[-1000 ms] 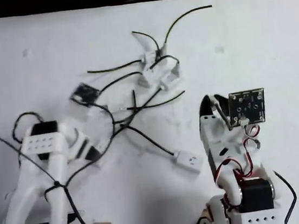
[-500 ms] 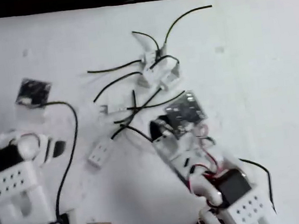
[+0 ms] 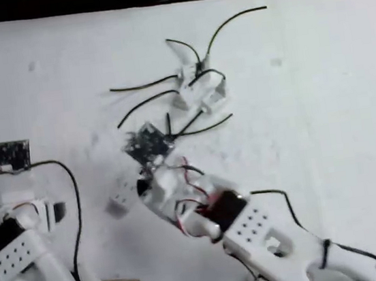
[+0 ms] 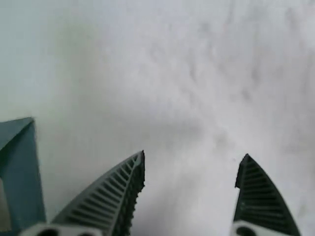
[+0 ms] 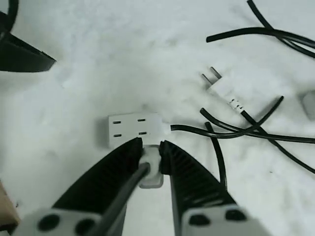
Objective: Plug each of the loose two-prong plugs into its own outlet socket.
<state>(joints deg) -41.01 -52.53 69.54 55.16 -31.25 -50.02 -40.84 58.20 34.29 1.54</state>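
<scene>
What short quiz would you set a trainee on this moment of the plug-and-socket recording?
1. True or false: on the left gripper the jaws are shut on a cable.
2. What sits between the jaws of the right gripper? A) a corded plug B) a screwdriver C) nothing
3. How many prongs show on the loose plug lying apart from the socket block?
Key: 1 false, they stand open over bare table; 2 A; 3 two.
</scene>
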